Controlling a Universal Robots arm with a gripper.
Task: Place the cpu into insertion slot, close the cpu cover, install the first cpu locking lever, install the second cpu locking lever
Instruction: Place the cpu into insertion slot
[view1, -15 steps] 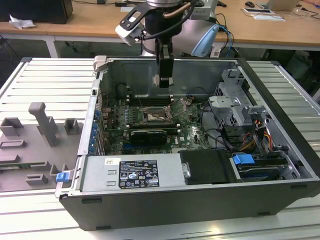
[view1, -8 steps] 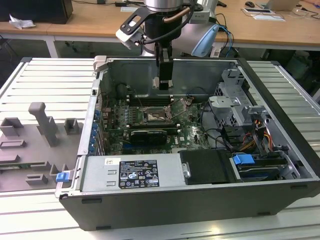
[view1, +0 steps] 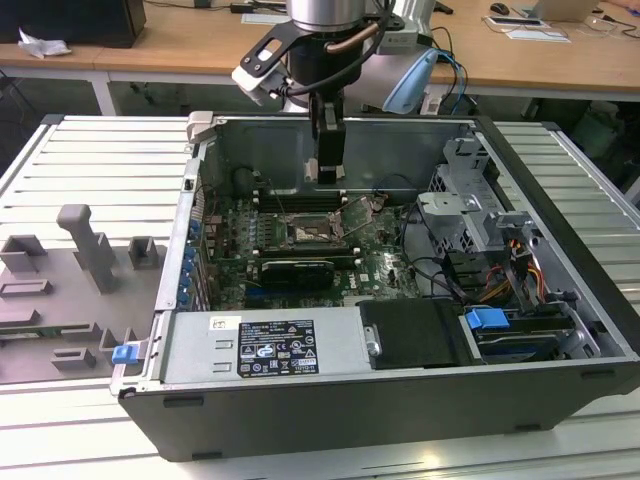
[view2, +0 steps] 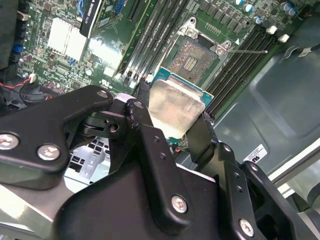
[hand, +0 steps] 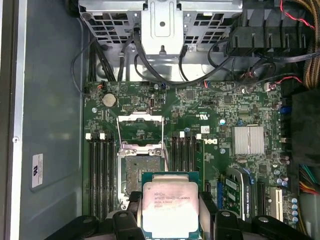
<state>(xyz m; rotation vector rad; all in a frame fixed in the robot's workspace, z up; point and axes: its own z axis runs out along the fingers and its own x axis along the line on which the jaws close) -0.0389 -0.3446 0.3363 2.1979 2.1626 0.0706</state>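
Pincer clamped on the cpu, black fingers pressing two opposite edges, silvery lid facing the wrist cameras. Exterior view puts the pincer inside the open computer case, above the motherboard and near the insertion slot. First wrist view: cpu hangs just short of the insertion slot, apart from it and not yet over it; slot bare, contact field exposed. The cpu cover stands swung open on the slot's far side from the chip, so as I read it none of the placing is done. Second wrist view shows one thin locking lever released and sticking out beside the insertion slot. Memory slots flank the socket closely on both sides. Risks, as I judge them: the grip is on thin edges only, so a nudge against the socket rim could cock the chip in the fingers. A chip set down tilted or turned off its notches would crush the fine contacts. The fingers look bulky for the space beside the socket and could foul the memory slots. The loose lever could snag. I cannot tell the chip's corner orientation from here.
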